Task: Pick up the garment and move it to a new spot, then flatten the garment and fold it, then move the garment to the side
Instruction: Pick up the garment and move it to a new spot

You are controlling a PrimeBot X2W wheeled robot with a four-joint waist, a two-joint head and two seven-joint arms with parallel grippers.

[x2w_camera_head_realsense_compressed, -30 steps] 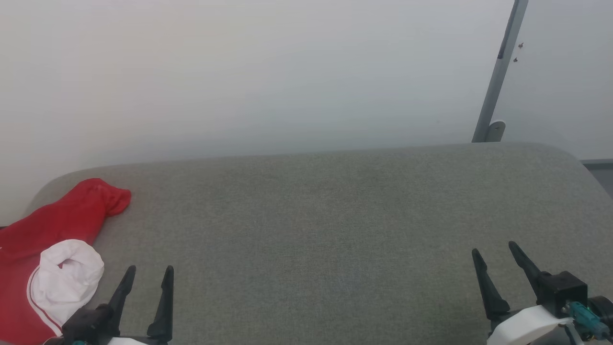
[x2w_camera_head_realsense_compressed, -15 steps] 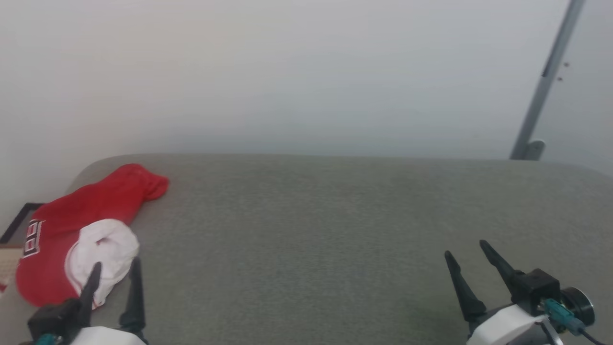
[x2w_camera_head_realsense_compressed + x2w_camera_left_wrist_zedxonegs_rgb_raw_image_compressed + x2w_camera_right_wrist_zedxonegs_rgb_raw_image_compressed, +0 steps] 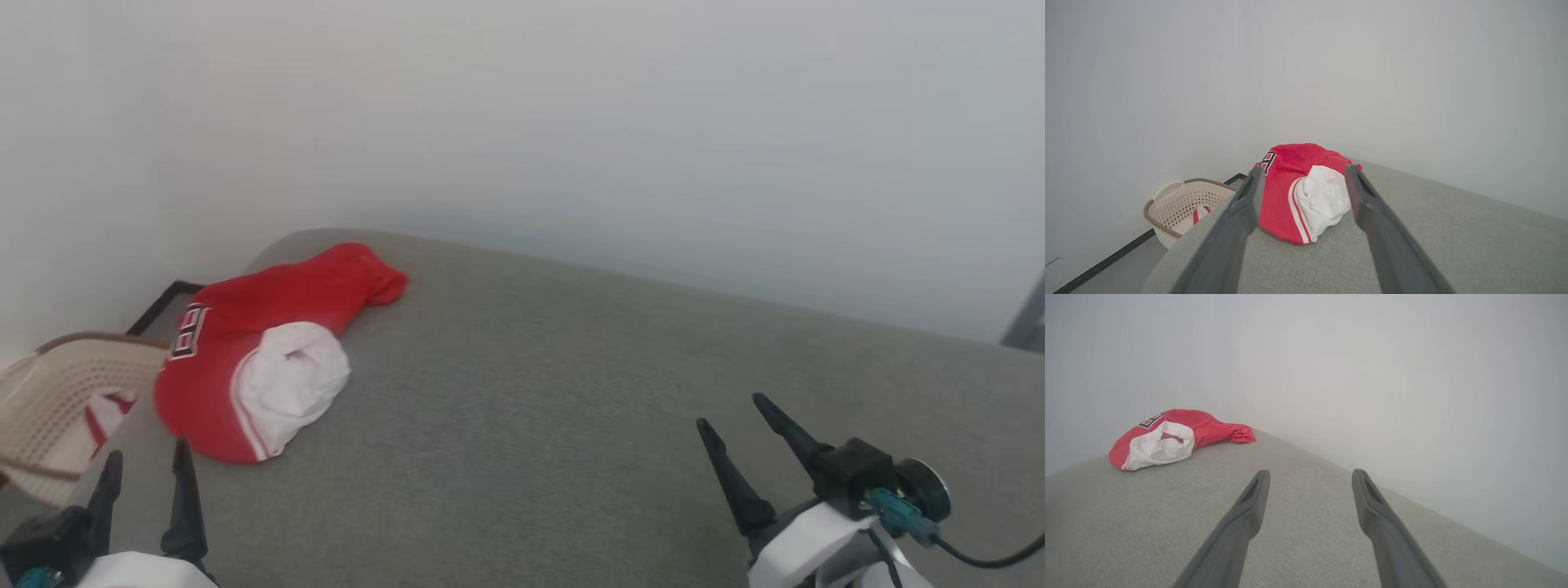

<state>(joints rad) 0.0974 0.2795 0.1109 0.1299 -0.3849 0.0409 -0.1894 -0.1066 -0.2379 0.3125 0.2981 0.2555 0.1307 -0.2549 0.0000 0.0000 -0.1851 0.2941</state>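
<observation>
While the left hand (image 3: 147, 447) and right hand (image 3: 729, 411) both hang spread wide and empty, the jersey (image 3: 245, 327) lies bunched at 10 o'clock on the grey cushion (image 3: 571, 408), near the left hand, toward its 1 o'clock. A basket (image 3: 57, 392) sits off the edge at 9 o'clock.

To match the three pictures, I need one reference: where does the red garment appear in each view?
Head view: garment, left of middle, beyond the left end effector.
Left wrist view: garment, middle, just beyond the left end effector.
Right wrist view: garment, upper left.
Shared landmark: the grey cushion under it.
</observation>
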